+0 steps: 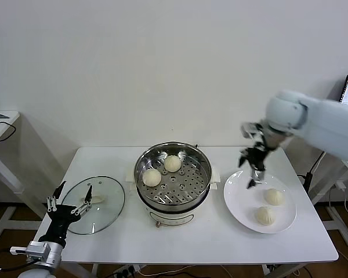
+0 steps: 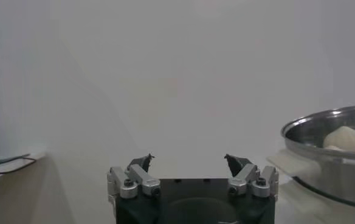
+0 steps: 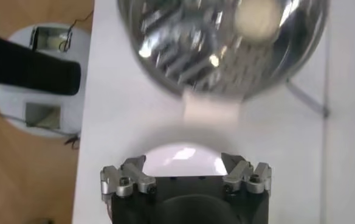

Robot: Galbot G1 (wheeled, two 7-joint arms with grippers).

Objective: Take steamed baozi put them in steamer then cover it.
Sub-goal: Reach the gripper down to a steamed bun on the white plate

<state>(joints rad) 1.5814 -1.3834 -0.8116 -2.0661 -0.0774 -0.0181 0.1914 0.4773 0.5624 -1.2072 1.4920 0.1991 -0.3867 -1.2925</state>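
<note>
Head view: my right pincer (image 1: 254, 171) hangs spread above the plate's (image 1: 238, 200) rim; my left pincer (image 1: 73, 198), also spread, waits by the surface's left edge.

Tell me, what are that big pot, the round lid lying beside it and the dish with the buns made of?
The steamer looks like polished stainless steel: bright, mirror-like walls and a perforated tray. The cover seems clear glass, since the table shows through it, with a thin metal-looking rim. The plate is glossy white, perhaps ceramic or plastic; its look leaves that open.
</note>
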